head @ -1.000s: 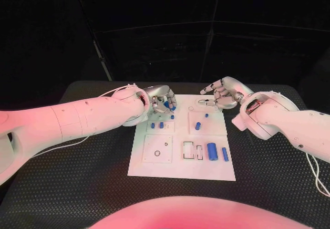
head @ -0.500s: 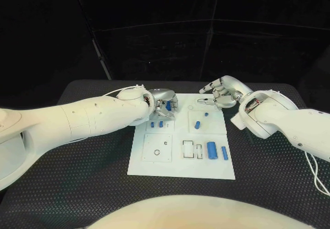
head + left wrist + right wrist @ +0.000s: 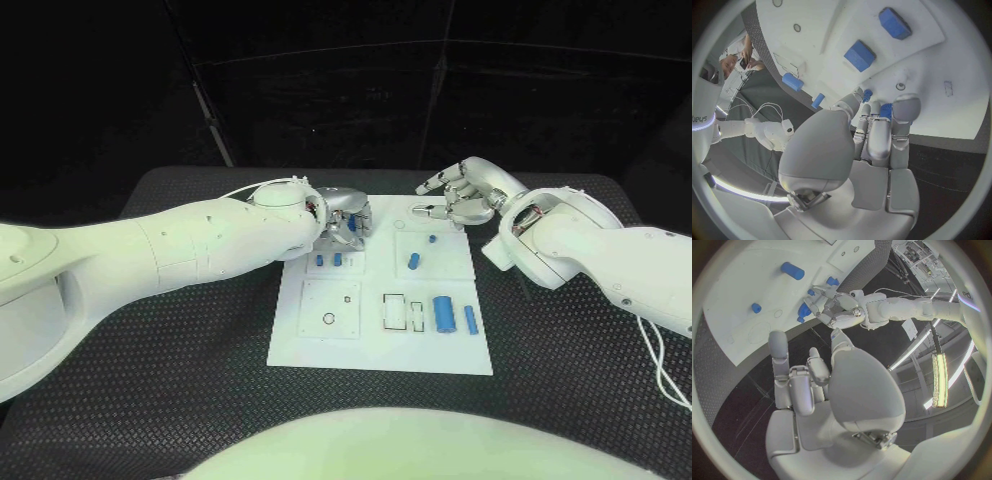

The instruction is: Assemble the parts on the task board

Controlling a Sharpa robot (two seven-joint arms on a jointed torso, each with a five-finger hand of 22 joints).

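Writing: none legible | left hand (image 3: 340, 217) pinches blue part (image 3: 886, 109)

the left hand (image 3: 342, 217) has lowered slightly over the task board

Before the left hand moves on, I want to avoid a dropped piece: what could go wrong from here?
1. The left hand pinches a small blue part only at its fingertips; it may slip out.
2. Two blue parts lie on the task board just beside that hand; its fingers could knock them.
3. The right hand hovers open at the board's far edge, close enough to crowd the left.
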